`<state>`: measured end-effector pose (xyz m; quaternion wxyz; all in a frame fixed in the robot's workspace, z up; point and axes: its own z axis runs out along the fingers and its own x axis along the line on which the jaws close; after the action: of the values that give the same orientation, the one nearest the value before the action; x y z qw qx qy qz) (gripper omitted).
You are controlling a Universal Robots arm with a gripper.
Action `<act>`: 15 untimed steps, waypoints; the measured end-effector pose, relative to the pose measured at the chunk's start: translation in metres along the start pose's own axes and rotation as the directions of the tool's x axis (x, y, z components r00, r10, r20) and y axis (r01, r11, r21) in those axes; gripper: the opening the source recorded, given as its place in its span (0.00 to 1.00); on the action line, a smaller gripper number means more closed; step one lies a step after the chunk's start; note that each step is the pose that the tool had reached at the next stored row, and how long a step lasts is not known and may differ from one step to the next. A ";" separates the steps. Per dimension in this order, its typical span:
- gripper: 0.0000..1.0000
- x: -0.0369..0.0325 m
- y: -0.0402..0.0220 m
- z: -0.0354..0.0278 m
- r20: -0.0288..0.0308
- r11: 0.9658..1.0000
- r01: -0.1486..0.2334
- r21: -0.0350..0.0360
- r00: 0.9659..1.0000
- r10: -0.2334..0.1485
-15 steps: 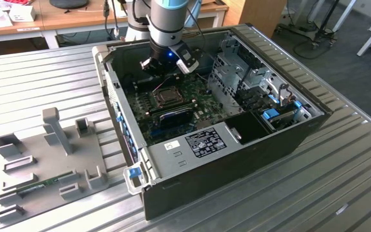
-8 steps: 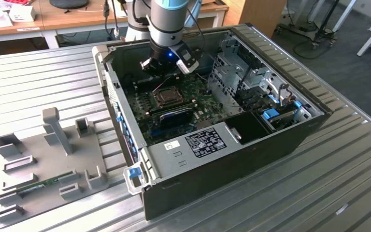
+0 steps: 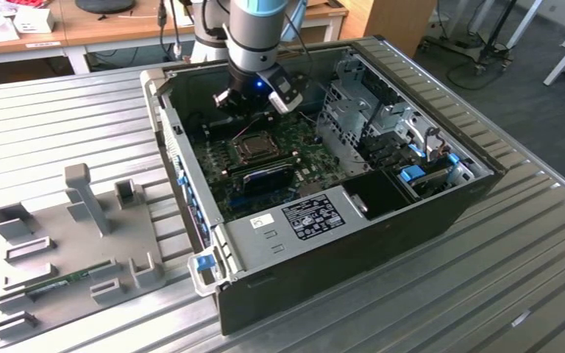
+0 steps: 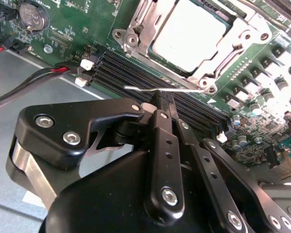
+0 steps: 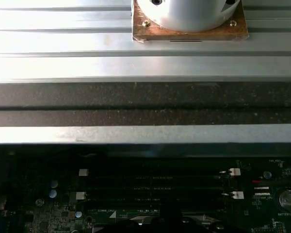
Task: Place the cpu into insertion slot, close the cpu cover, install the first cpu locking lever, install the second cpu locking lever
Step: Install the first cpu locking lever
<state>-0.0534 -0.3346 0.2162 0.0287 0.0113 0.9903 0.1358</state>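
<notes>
One thin lever (image 4: 140, 88) lay across the tips of the fingers (image 4: 162, 141), which were closed together with no gap. Whether they pinched it or only pressed on it, I could not tell. Just beyond it, the cpu (image 4: 194, 34) sat in the slot (image 3: 233, 149) with the cover (image 4: 233, 46) flat over its edges. Seating and closing therefore looked done, and a lever step seemed to be in hand.

To do it well, the push probably needed to stay on the lever's flat end, low and steady, carrying it down and sideways under its catch. A slip would likely land on the dark memory slots (image 4: 126, 73) just beside it, or on the motherboard (image 3: 307, 151).

The open case (image 3: 440, 213) held that board. On the desk (image 3: 518, 279), toward the exterior view's left, a grey tray (image 3: 76, 250) held one green stick (image 3: 62, 282) close to its near edge.
</notes>
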 end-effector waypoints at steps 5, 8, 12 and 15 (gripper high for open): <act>0.10 0.0001 -0.0005 0.0016 0.000 1.000 0.000 0.000 1.000 0.000; 0.10 0.0001 -0.0005 0.0018 0.000 1.000 0.000 0.000 1.000 0.000; 0.10 -0.0009 -0.0006 0.0021 0.000 1.000 0.000 0.000 1.000 0.000; 0.10 -0.0021 -0.0007 0.0026 0.000 1.000 0.000 0.000 1.000 0.000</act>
<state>-0.0512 -0.3346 0.2136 0.0286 0.0113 0.9903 0.1358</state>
